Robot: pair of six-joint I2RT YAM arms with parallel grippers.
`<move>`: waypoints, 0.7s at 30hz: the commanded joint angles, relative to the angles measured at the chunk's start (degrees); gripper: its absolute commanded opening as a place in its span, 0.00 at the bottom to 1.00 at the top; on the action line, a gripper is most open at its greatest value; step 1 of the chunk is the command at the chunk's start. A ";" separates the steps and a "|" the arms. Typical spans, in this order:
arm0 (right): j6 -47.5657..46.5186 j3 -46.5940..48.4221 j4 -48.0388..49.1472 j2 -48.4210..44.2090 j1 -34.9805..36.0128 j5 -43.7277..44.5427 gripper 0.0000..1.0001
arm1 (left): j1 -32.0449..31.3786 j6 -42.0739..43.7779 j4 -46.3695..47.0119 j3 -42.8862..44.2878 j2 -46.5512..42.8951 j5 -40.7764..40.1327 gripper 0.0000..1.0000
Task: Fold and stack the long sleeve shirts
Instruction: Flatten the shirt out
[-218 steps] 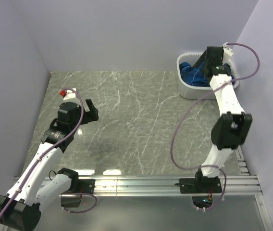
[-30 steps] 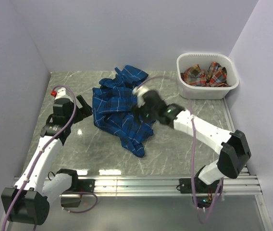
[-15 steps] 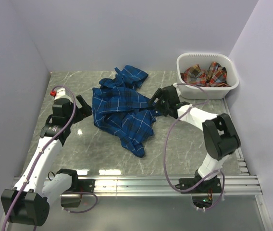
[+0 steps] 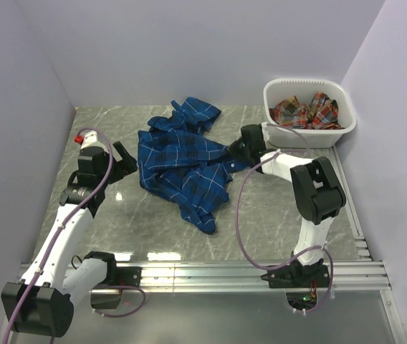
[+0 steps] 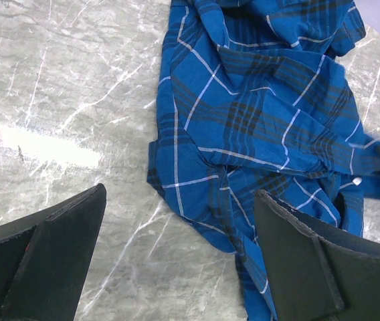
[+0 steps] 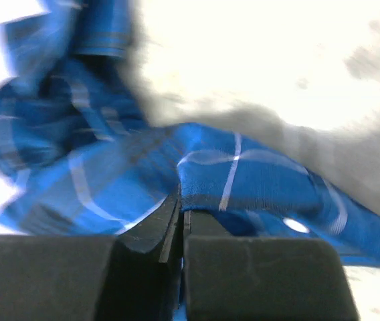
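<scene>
Blue shirt [image 4: 182, 168], crumpled on table [image 4: 146, 222], flattening stage — right gripper [image 4: 231, 153] pinching its right edge, left gripper [image 4: 126, 161] spread wide just beside its left edge; next move likely needs a left grasp, then outward pull.

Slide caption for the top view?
Right gripper pinches an edge of the crumpled blue shirt; left gripper open beside it; red plaid shirt in the basket.

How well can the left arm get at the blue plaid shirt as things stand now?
Probably yes, easily. The left pincer hangs open at the left edge of the blue plaid shirt, no cloth lies between its fingers yet, and nothing is in the way on the table.
</scene>
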 commanded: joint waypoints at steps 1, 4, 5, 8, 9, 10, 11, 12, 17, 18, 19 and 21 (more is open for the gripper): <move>-7.60 5.61 3.55 -5.70 0.25 -0.89 0.00 | 0.24 0.20 0.41 0.05 -1.22 -0.79 0.98; -14.71 11.13 1.71 -11.59 2.71 -5.11 0.00 | 0.24 -0.86 0.06 0.31 -1.31 -0.96 0.98; -18.65 12.81 0.75 -12.83 3.67 -7.73 0.00 | 0.24 -1.04 -0.29 0.75 -1.40 -1.05 0.98; -26.56 19.91 -5.58 -16.62 9.82 -10.56 0.00 | 0.24 -1.56 -3.54 4.61 -2.27 -2.62 0.98; -28.51 21.43 -8.90 -17.32 12.19 -11.44 0.00 | 0.33 -1.65 -5.64 7.58 -2.71 -3.59 0.98; -30.01 23.27 -10.06 -18.55 16.21 -12.15 0.00 | 0.33 -1.48 -6.96 9.18 -3.24 -4.90 0.98; -32.03 23.72 -10.95 -19.08 18.78 -13.28 0.00 | 0.33 -1.39 -8.11 10.85 -4.29 -6.31 0.98; -32.48 23.73 -12.26 -19.69 20.89 -14.69 0.00 | 0.41 -1.13 -10.64 14.34 -4.99 -9.63 0.98; -33.54 22.58 -14.03 -17.86 35.46 -19.70 0.02 | 0.41 0.98 -16.55 28.32 -8.33 -17.39 0.97; -34.06 22.84 -15.68 -16.03 37.41 -20.58 0.07 | 0.41 1.68 -16.82 29.75 -8.69 -18.53 0.97; -34.85 23.98 -17.35 -15.05 39.09 -20.85 0.26 | 0.41 2.04 -17.08 31.06 -8.95 -18.89 0.98; -38.71 25.83 -24.44 -12.51 43.03 -19.72 0.46 | 0.41 2.48 -18.31 33.44 -9.48 -19.50 0.98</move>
